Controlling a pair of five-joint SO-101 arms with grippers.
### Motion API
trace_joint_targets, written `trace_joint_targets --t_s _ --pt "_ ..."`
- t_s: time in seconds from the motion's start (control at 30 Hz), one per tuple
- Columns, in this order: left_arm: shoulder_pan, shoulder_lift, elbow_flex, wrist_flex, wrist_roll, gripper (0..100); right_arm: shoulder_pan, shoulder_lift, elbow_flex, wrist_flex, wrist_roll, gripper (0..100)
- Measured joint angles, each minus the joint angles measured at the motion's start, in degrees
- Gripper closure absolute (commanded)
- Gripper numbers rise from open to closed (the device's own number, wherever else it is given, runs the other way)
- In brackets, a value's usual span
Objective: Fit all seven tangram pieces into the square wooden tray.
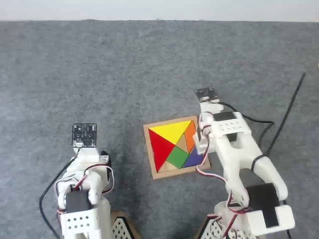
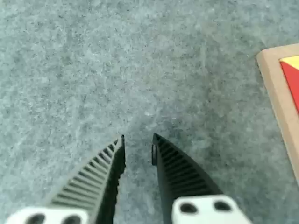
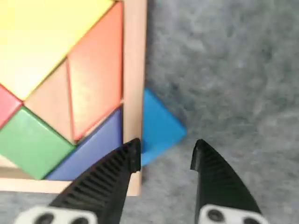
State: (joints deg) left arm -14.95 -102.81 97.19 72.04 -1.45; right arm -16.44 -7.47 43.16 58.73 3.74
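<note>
The wooden tray [image 1: 169, 123] lies mid-counter [image 1: 99, 74] with 6 pieces inside. A light blue piece [image 3: 159, 126] rests outside, against the tray's right wall, just ahead of the right gripper's [image 3: 166, 151] released, empty fingers. Well left, the left gripper's [image 2: 138, 140] fingers are slightly parted and empty.

Left arm [image 1: 82, 172]: folded back close over its base, wrist tipped downward; left gripper [image 2: 138, 140] pointing at the surface, its two dark ribbed jaws drawn near each other with a narrow gap between the tips. Right arm [image 1: 239, 154]: extended forward from its base and angled inward toward the middle of the table; right gripper [image 3: 166, 148] directed downward, low over the surface, jaws spread well apart, tips clearly separated.
</note>
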Motion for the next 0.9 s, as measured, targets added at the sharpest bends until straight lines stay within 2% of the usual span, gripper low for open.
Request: trace_joint_targets --t_s 0.27,0.47,0.9 --pt "0.0 0.0 0.0 0.0 0.0 91 -5.54 0.0 0.0 0.0 1.14 80.1" --pt "0.0 0.0 0.0 0.0 0.0 91 -0.88 0.0 0.0 0.0 1.41 80.1" --pt "0.0 0.0 0.0 0.0 0.0 91 3.69 0.0 0.0 -1.41 1.58 80.1"
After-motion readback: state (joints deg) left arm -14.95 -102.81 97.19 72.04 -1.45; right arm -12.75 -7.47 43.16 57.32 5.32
